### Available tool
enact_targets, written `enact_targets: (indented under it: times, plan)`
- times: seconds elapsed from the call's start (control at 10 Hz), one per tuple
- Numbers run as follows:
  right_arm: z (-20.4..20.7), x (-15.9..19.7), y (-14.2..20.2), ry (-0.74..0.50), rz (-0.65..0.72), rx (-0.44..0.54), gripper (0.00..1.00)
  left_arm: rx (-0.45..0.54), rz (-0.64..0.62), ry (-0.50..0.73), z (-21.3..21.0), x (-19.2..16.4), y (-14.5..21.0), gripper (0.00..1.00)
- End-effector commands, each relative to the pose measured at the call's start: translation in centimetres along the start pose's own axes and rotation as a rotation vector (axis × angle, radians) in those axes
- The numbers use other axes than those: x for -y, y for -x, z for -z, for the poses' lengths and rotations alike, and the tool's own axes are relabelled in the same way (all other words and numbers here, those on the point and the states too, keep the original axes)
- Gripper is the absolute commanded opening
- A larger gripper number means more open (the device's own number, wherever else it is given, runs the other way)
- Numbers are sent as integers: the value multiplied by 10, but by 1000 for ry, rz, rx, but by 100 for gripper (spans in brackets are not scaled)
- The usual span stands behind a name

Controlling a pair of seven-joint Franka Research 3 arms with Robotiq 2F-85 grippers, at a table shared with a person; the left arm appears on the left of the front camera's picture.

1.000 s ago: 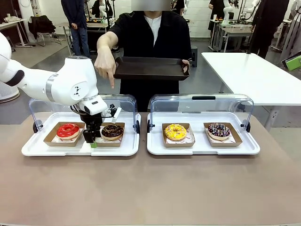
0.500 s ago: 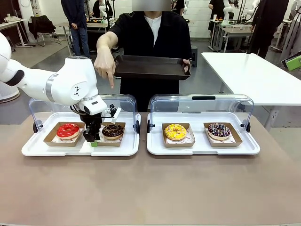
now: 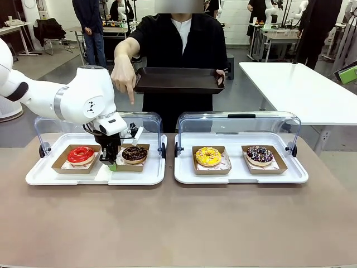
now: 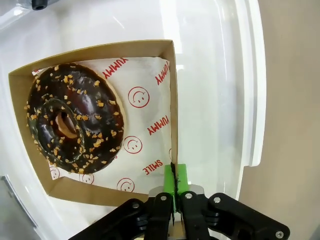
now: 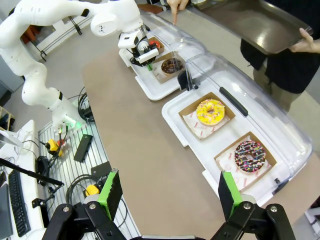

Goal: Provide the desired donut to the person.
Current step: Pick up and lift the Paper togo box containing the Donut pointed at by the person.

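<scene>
A chocolate donut with nut bits [image 3: 134,153] [image 4: 75,117] lies in a brown paper box [image 4: 171,95] on the left white tray [image 3: 67,176]. My left gripper [image 3: 110,163] [image 4: 174,182] is shut on the box's side wall, green pads pinching the cardboard rim. The person [image 3: 178,39] stands across the table and points a finger [image 3: 131,99] down toward this donut, while the other hand holds a dark serving tray [image 3: 178,80]. My right gripper [image 5: 169,192] hangs open high above the table's right end, holding nothing.
A red donut [image 3: 81,154] sits in its box left of my gripper. The right white tray [image 3: 240,176] holds a yellow donut [image 3: 208,156] and a sprinkled chocolate donut [image 3: 260,154]. Clear lids [image 3: 240,120] stand raised behind both trays. A bystander [image 3: 89,22] stands far back.
My left gripper has shut on the box, and the chocolate donut's box has barely shifted. The person's pointing hand has barely moved.
</scene>
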State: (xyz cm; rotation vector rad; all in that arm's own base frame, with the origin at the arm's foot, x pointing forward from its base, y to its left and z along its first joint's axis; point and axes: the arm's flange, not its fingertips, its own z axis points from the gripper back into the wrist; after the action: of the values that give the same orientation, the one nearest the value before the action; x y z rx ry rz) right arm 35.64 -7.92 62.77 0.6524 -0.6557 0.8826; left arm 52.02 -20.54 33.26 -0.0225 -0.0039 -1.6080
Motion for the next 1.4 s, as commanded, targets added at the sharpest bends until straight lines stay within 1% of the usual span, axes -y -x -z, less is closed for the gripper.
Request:
enact_targets:
  times: [0.0,0.3,0.4,0.5,0.8,1.0,1.1,1.2,1.3]
  plan:
    - [1,0,1,-8,-1,8,100,-20,-23,7,-4,1,0,0]
    - [1,0,1,-8,-1,8,100,-30,-2,6,-11,3,-2,0]
    - [1,0,1,-8,-1,8,100,-26,7,24,-23,9,-6,0]
    - [1,0,1,-8,-1,8,100,-53,26,24,-46,25,-16,0]
    - [1,0,1,-8,-1,8,100,-57,67,32,-135,90,-38,0]
    - [1,0,1,-8,-1,8,100,-58,47,-4,-184,121,-53,0]
    - [1,0,1,-8,-1,8,100,-77,31,-41,-209,131,-65,0]
    - [1,0,1,-8,-1,8,100,-81,21,-110,-236,138,-75,0]
    - [1,0,1,-8,-1,8,100,-65,-3,-176,-266,135,-82,0]
